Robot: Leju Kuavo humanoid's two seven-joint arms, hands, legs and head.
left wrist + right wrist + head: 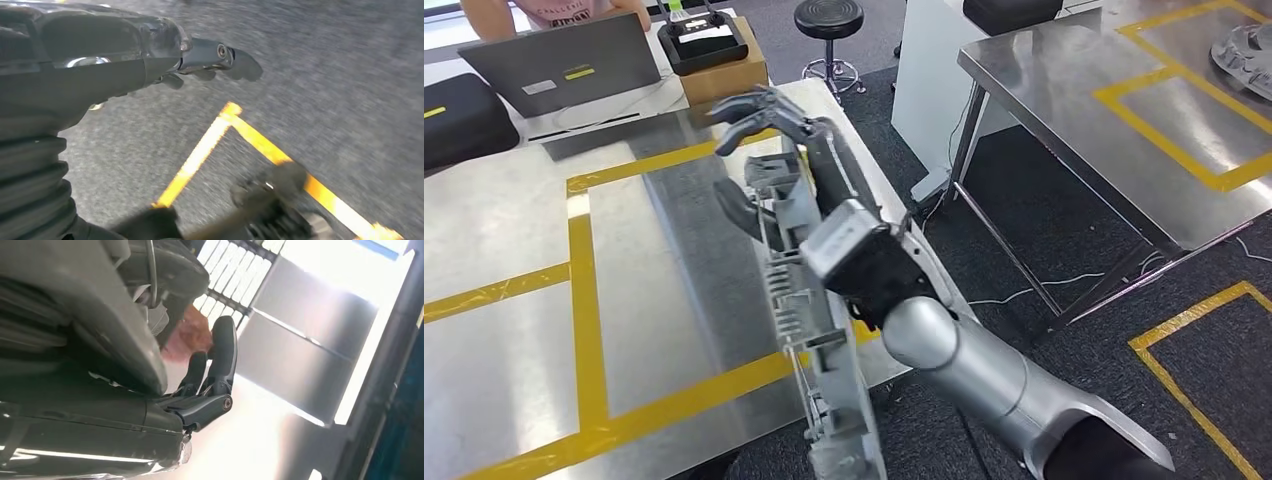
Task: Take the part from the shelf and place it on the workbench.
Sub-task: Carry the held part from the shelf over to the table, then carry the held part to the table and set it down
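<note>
**One part in the right hand, above the near tabletop's right edge**

Two steel tabletops show in the head view: the near tabletop (514, 230) on the left, marked with yellow tape lines, and a second tabletop (1064, 90) far right, also taped. There are two parts: one on the second tabletop, at the right edge of the picture, and a long grey ribbed moulding. It stands on edge along the right side of the near tabletop, running from the far middle down to the near edge of the picture, where its lower end is cut off. Whether its underside touches the tabletop cannot be told.

The right hand (769, 125) is at the part's far end. Its thumb lies on the left side of the part and the palm is against the right side, so the part is held, while the dark fingers (744, 105) stretch out past its top, loosely curled and touching nothing. In the right wrist view the part fills the upper left.

The left hand (200, 55) hangs over grey floor with yellow tape; its fingers (242, 65) lie fairly straight and hold nothing.

At the far left stand one laptop (564, 60) and one cardboard box (724, 75) with a black tray on it, and one black stool (829, 20) stands at the top centre. A person (554, 12) behind the laptop is cut off by the top edge.
</note>
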